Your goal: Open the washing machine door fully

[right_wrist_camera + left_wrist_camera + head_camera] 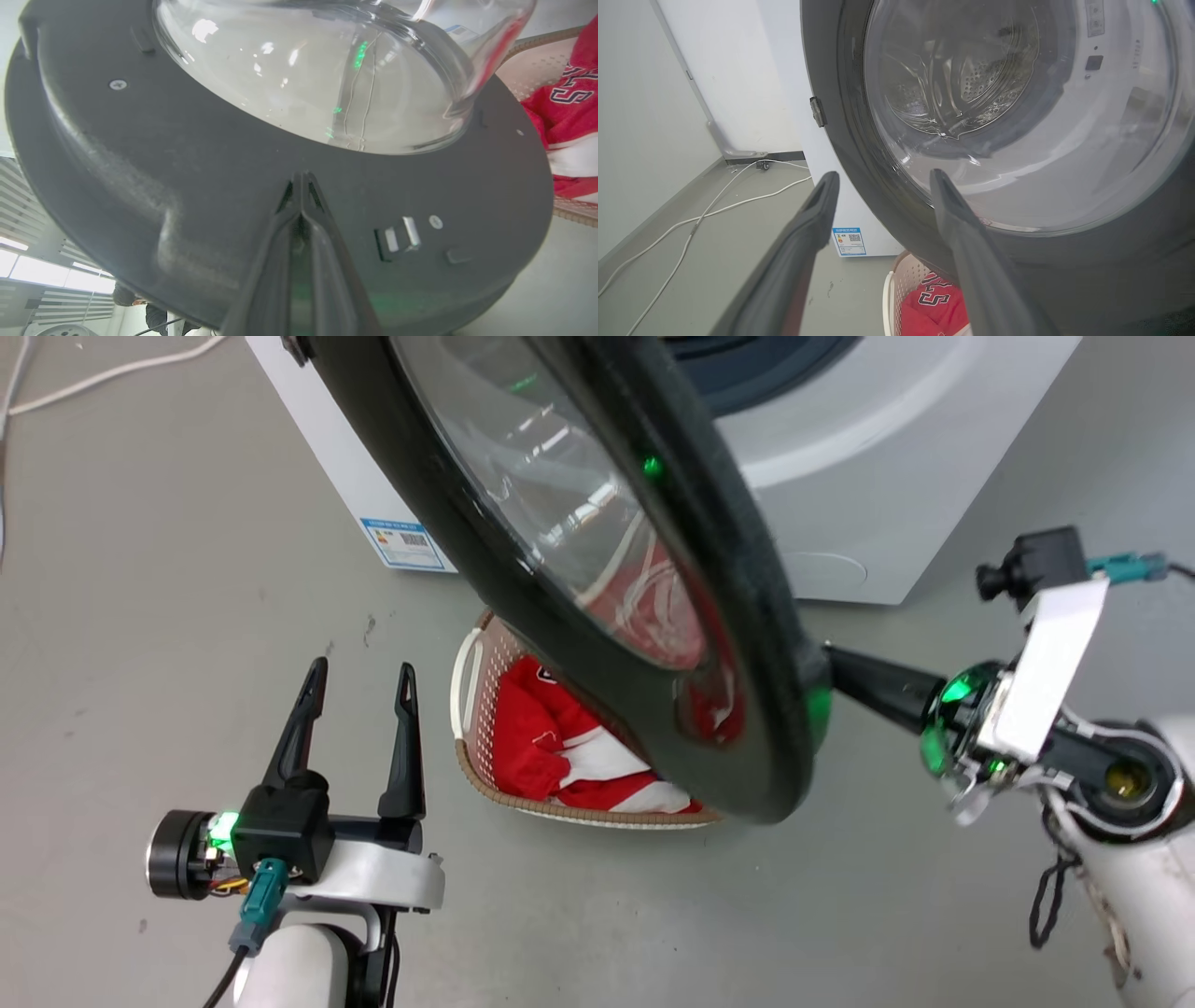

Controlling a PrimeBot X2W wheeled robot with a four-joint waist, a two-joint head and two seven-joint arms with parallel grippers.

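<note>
The white washing machine (887,476) sits at the upper right of the head view. Its door (747,616) stands swung out across the middle, above a laundry basket (478,709) holding red clothes (541,737). The right gripper (302,177), fingers pressed together, touches the door's inner face. The left gripper (362,665) hangs at lower left, fingers spread, holding nothing.
</note>
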